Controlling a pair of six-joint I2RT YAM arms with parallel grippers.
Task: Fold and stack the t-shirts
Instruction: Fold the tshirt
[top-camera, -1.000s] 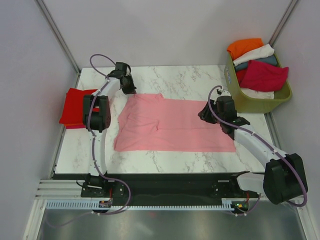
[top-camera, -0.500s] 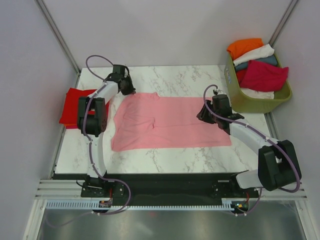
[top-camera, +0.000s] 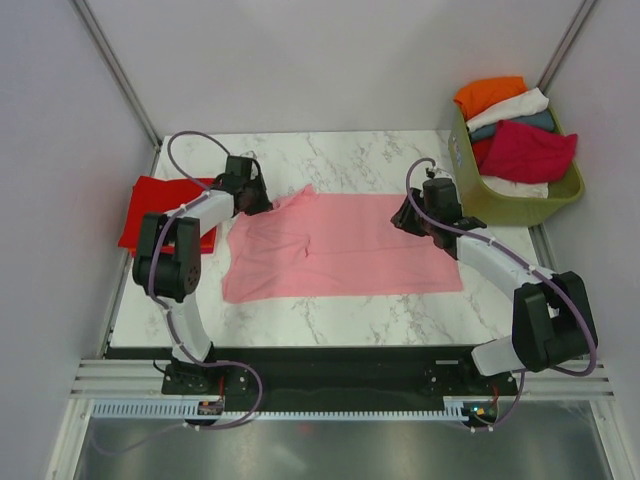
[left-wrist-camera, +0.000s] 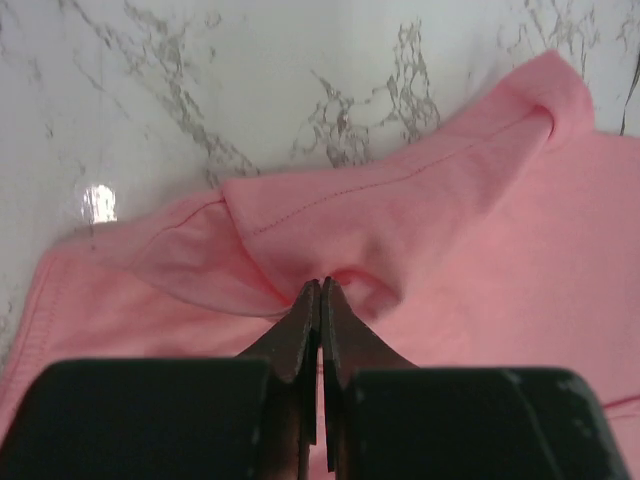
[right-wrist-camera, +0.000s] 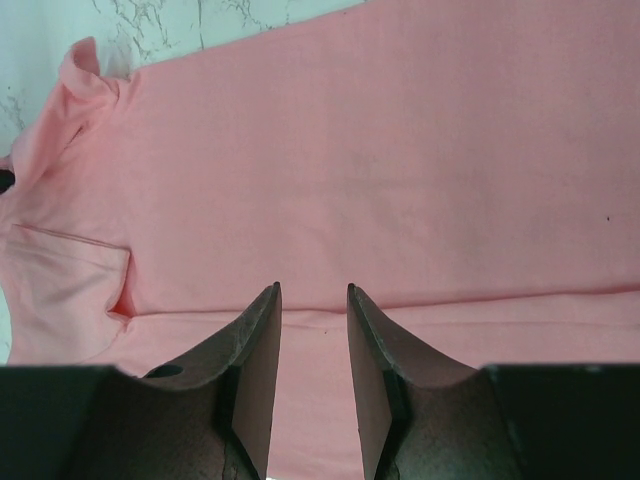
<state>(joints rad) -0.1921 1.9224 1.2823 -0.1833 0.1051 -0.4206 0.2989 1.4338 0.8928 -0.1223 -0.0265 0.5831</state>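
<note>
A pale pink t-shirt (top-camera: 340, 245) lies spread flat across the middle of the marble table (top-camera: 350, 160). At its far-left corner my left gripper (top-camera: 257, 197) is shut on a pinched fold of the pink cloth (left-wrist-camera: 330, 220), which puckers around the closed tips (left-wrist-camera: 320, 287). My right gripper (top-camera: 408, 216) hangs over the shirt's far-right edge. Its jaws (right-wrist-camera: 312, 292) are open with only flat pink cloth (right-wrist-camera: 380, 150) showing beneath the gap. A folded bright red t-shirt (top-camera: 150, 208) lies at the table's left edge, behind the left arm.
An olive-green plastic basket (top-camera: 500, 208) stands off the table's far-right corner, piled with orange (top-camera: 488, 94), white (top-camera: 512, 107), teal and crimson (top-camera: 528, 150) shirts. A black strip and rail run along the near edge by the arm bases.
The left gripper has moved nearer, dragging the pink shirt's corner and bunching it. The right gripper has stayed nearly in place over the shirt. The shirt has shifted slightly left.
</note>
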